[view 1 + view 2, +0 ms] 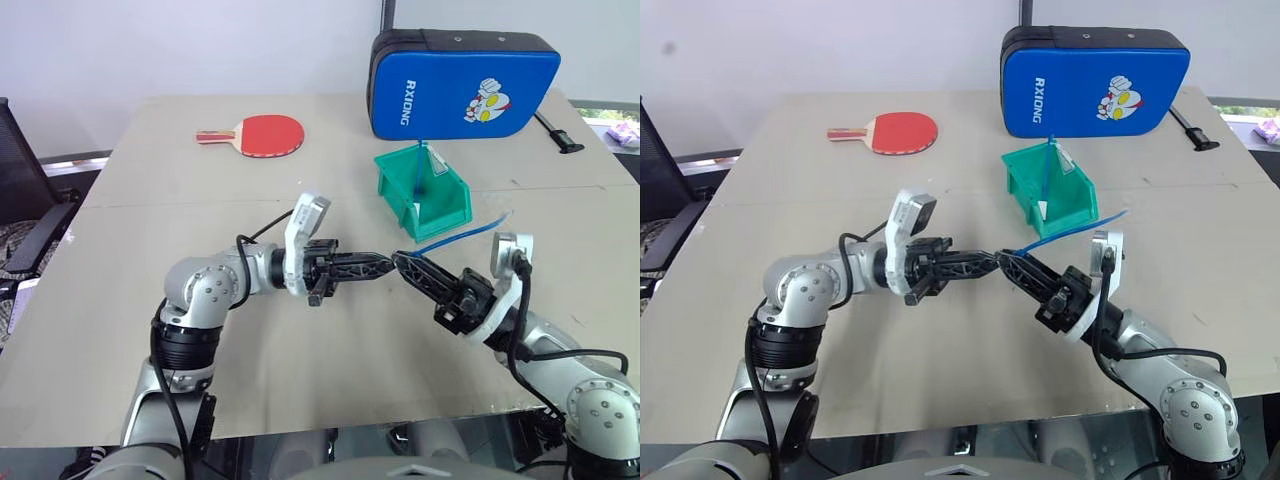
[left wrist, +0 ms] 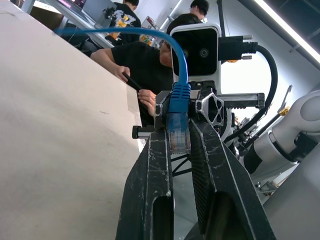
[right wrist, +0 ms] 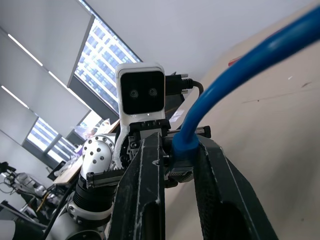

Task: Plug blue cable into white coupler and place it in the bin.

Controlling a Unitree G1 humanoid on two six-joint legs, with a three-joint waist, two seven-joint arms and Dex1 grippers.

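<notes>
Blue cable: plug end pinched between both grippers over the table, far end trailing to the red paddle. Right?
Not quite. The blue cable trails off to the right, past the front of the green bin, not toward the red paddle, as the left eye view shows. The rest holds: both grippers meet at its plug.

blue cable [image 2: 178, 95]: thin bright-blue cord with a clear plug at its end, plug pinched between black jaws above the worktop; the cord arcs away to the right, past the bin's front.
bin [image 1: 421, 192]: small teal-green plastic bin, cut-away front, upright on the worktop towards its far right, just before a blue case.
white coupler: cannot be made out.
</notes>
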